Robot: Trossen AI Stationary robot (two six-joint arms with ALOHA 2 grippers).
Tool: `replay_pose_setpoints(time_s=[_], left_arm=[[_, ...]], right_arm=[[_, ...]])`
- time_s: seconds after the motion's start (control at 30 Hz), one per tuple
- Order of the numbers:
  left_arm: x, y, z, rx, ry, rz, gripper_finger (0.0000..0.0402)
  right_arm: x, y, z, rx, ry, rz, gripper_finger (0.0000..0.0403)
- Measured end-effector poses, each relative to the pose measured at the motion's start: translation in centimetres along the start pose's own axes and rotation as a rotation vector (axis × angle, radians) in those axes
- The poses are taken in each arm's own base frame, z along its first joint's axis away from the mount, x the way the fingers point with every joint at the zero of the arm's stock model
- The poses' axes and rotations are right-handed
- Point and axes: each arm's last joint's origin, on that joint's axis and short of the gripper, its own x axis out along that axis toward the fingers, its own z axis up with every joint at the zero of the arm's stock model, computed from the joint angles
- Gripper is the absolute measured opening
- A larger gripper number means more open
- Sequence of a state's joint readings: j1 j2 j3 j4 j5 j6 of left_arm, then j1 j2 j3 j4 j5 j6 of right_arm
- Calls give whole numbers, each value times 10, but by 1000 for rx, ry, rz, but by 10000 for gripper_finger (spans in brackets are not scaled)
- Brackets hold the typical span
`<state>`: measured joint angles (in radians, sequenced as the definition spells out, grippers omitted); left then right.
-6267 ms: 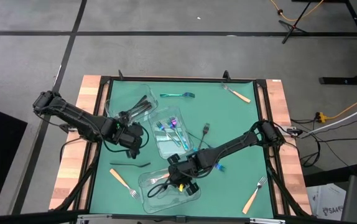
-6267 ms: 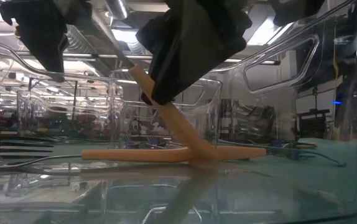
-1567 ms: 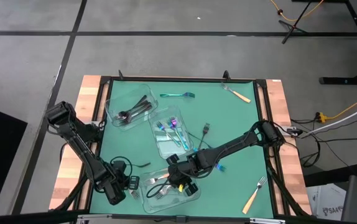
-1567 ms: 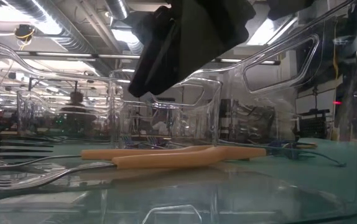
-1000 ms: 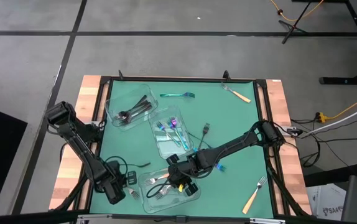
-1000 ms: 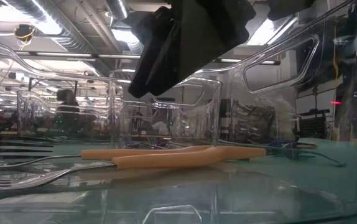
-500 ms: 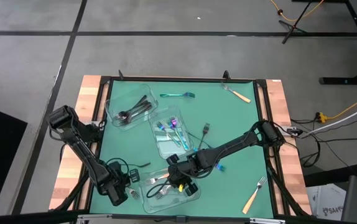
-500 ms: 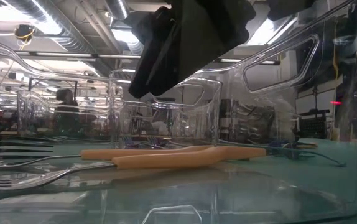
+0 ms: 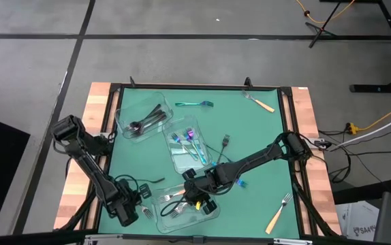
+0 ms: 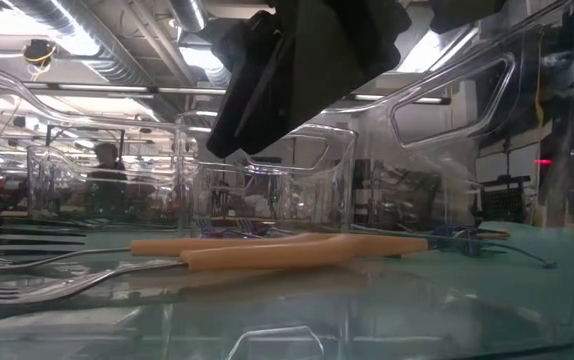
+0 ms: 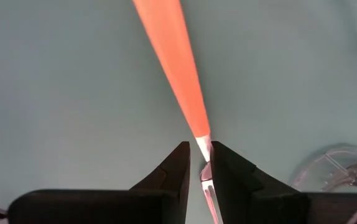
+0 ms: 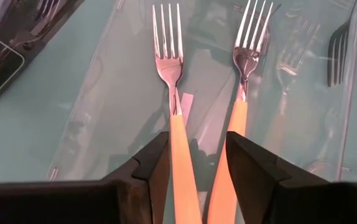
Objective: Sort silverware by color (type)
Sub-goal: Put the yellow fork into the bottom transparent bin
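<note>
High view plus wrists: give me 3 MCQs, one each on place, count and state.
1. The right gripper is over:
A. the black-fork container
B. the clear container at the mat's near edge
C. bare wood

2. Orange-handled forks lying below it:
A. none
B. four
C. two

3. The left gripper is:
A. closed on the neck of an orange-handled fork lying on the green mat
B. wide open in the air
C. holding a black fork

Answers: 1 B, the high view puts it above that container. 2 C, the right wrist view shows two side by side. 3 A, the left wrist view shows its fingers pinching the fork's neck.
</note>
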<state>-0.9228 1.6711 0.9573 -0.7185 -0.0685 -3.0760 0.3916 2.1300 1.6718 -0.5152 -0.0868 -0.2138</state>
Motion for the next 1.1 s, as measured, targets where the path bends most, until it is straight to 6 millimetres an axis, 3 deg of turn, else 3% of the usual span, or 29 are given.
replay_pose_setpoints(time_s=[1.1], left_arm=[[3,-1,3,-56,-31,-7,57]], right_arm=[[0,0,0,0,1,0,145]])
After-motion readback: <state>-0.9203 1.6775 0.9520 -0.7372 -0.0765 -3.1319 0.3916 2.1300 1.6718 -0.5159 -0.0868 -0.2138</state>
